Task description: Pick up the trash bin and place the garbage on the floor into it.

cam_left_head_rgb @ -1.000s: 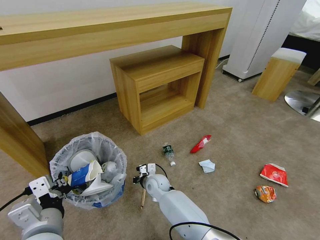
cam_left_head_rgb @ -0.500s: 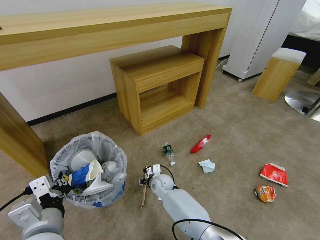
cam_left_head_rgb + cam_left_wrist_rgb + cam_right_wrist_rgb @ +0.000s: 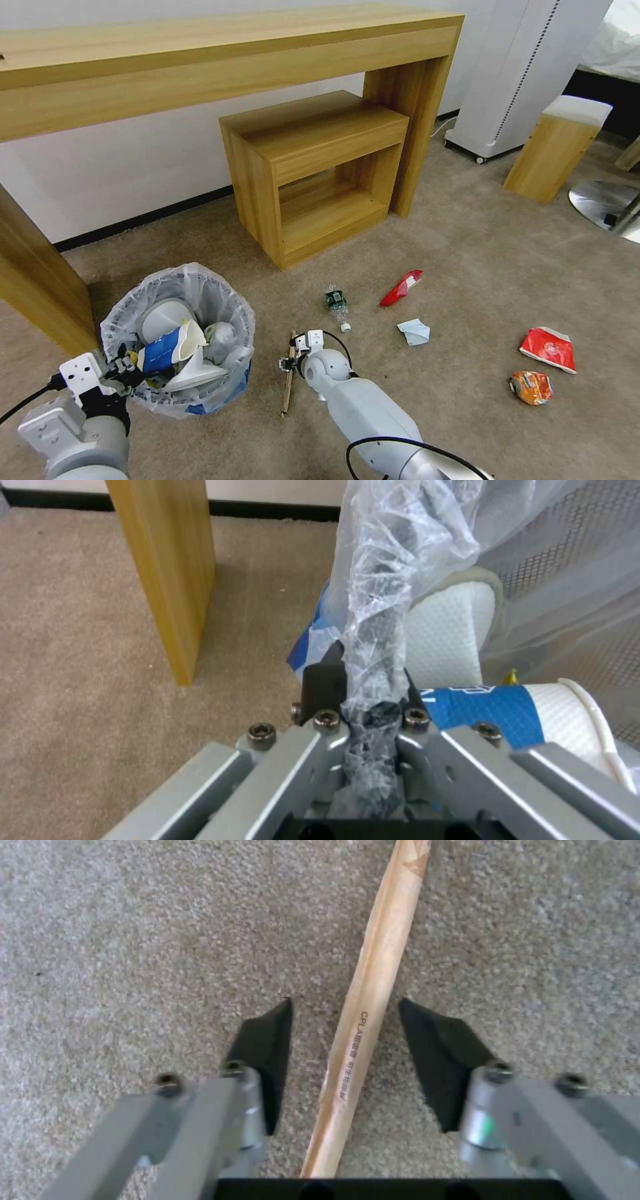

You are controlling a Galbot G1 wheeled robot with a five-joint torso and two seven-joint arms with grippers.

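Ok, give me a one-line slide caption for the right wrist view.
Right claw open just above the carpet, its fingers straddling the wooden stick without touching it.

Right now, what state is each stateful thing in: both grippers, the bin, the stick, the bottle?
left gripper: shut on the trash bin rim.
right gripper: open, straddling the wooden stick.
trash bin: upright, holding litter.
wooden stick: flat on the floor, ungripped.
small bottle: lying down, cap on.
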